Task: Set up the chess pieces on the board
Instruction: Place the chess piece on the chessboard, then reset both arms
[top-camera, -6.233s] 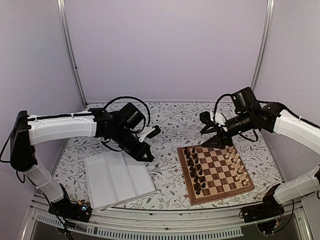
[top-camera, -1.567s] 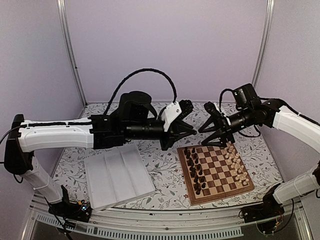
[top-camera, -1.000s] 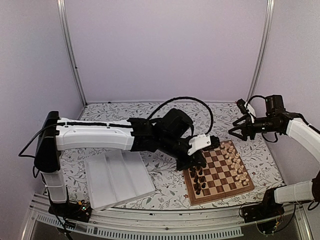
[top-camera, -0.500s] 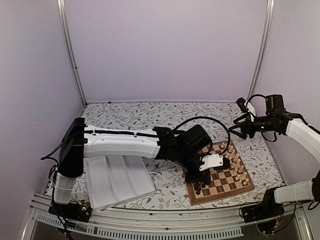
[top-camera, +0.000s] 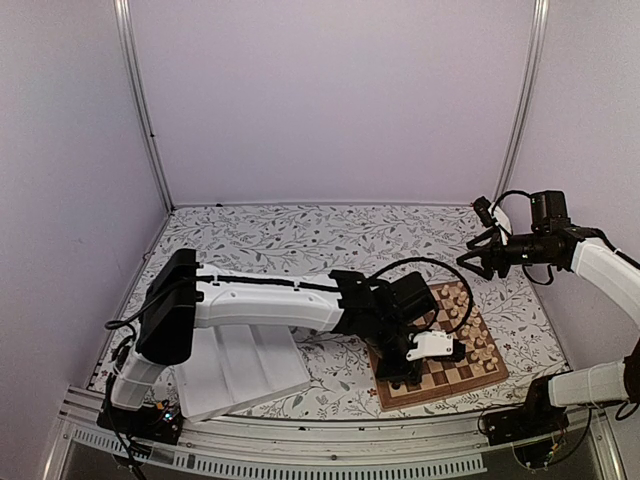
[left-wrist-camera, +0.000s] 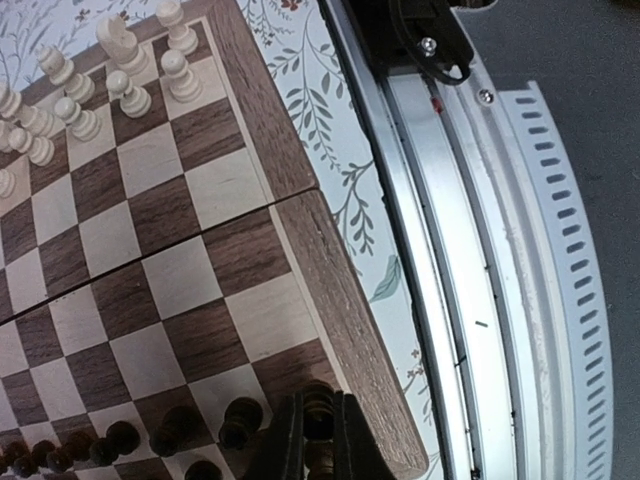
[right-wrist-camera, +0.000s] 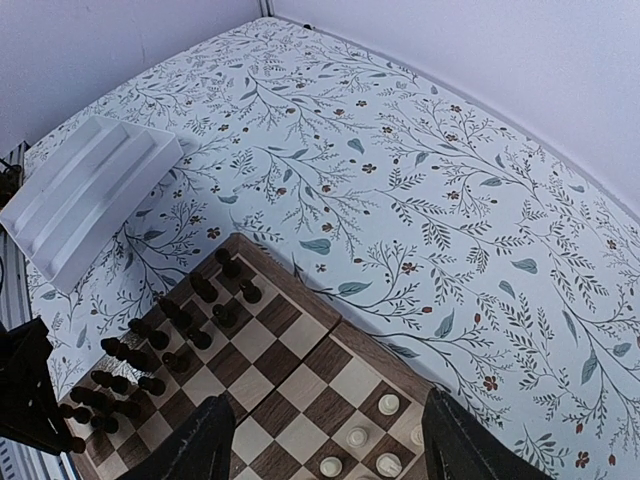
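The board (top-camera: 455, 376) lies at the right of the table. Cream chess pieces (top-camera: 480, 345) stand along its right side, dark ones (right-wrist-camera: 150, 350) along its left. My left arm reaches across, and the left gripper (top-camera: 401, 374) hangs low over the board's near left corner. In the left wrist view its fingers (left-wrist-camera: 283, 440) are shut on a dark piece (left-wrist-camera: 318, 402), upright over the corner square next to other dark pieces (left-wrist-camera: 170, 430). My right gripper (top-camera: 478, 258) hovers high beyond the board's far right corner, open with nothing between its fingers.
A white ridged tray (top-camera: 235, 365) lies at the near left, partly under the left arm. The metal rail (left-wrist-camera: 450, 250) of the table's near edge runs close along the board's border. Flowered cloth (right-wrist-camera: 420, 150) covers the table behind the board.
My left arm has swung along the board's left side to its near corner, carrying the dark piece down. The right arm has moved out beyond the board's far right corner.
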